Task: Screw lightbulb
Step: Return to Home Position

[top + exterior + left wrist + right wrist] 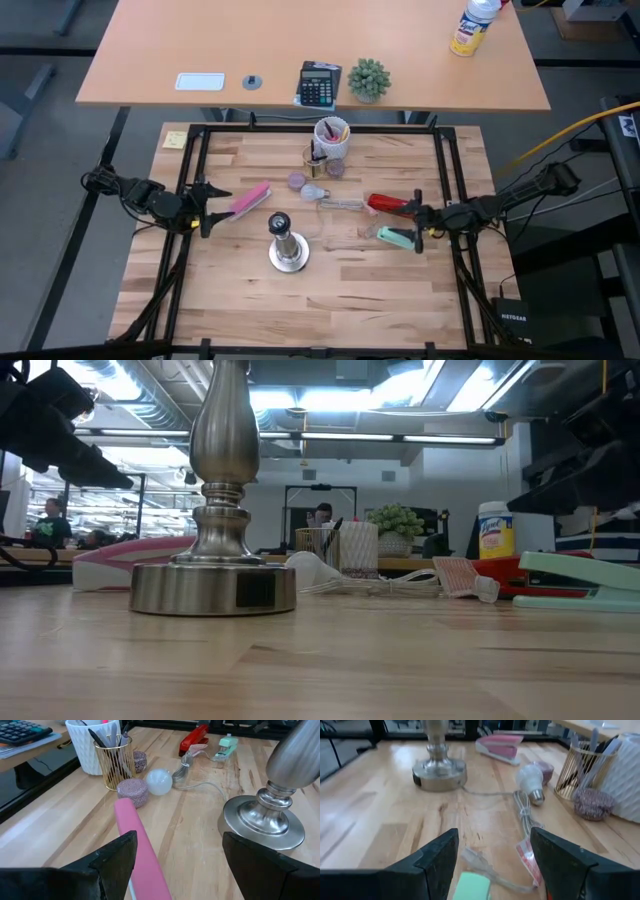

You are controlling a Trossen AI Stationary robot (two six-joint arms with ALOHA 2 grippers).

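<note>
I find the lightbulb (316, 192) lying on its side on the surface, out of the lamp stand (288, 250), just beside a purple cap (132, 790) and the cable (522, 805), with its silvery base turned toward the right arm. I judge it light, rigid and fragile, with a smooth frosted globe liable to slip or roll, so I would take hold across the widest part of the globe with low force, leaving the threaded base free. The left gripper (203, 207) and right gripper (420, 228) hover at opposite sides, well apart from it, jaws open and empty.
</note>
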